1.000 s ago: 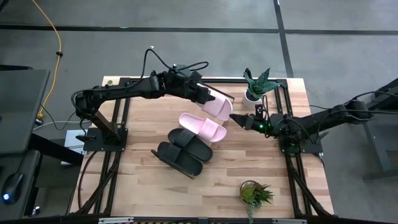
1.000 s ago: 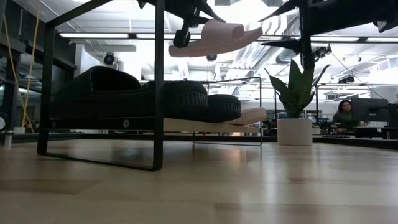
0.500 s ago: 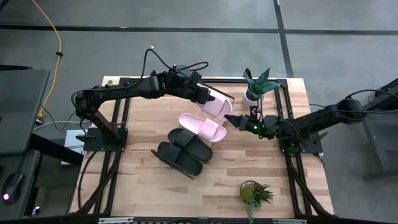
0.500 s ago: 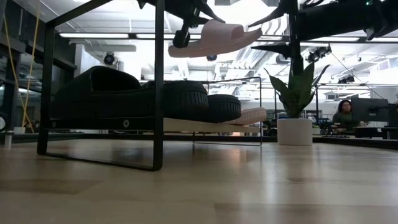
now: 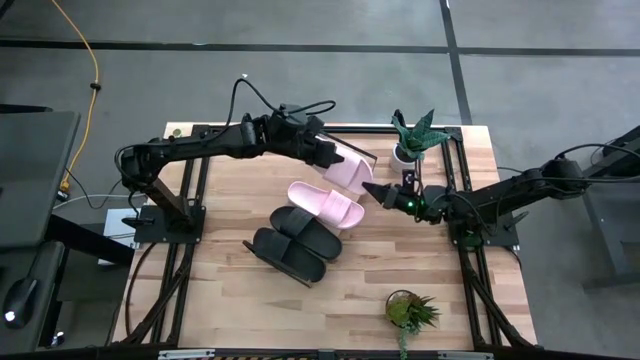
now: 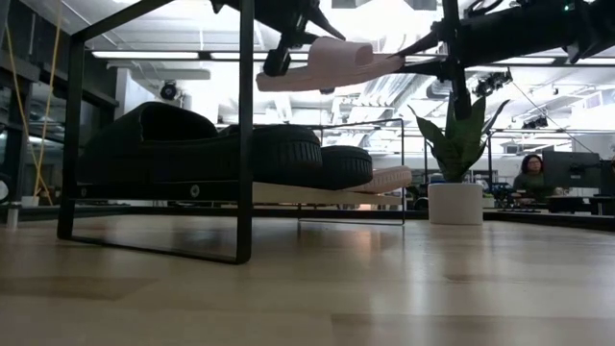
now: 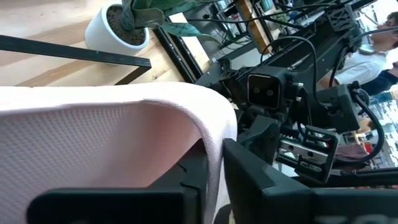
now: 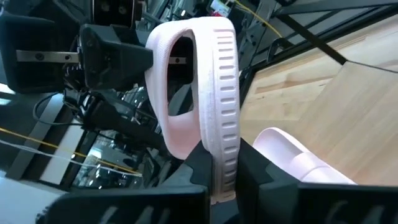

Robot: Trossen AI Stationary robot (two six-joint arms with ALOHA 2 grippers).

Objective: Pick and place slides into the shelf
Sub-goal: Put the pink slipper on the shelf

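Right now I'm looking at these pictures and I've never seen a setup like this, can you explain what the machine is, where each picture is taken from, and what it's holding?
This is a robot with two dark arms working at a wooden table. One picture looks straight down from above, one looks level across the tabletop, and two come from small cameras on the arms' wrists.

On the table stands a low shelf. Two black slides and one pink slide already lie on it. Two potted plants stand along the table's right side.

The left gripper holds the second pink slide in the air above the shelf's far end. The right gripper has its fingers around that slide's other edge, so both arms appear to grip it, as in a hand-over.
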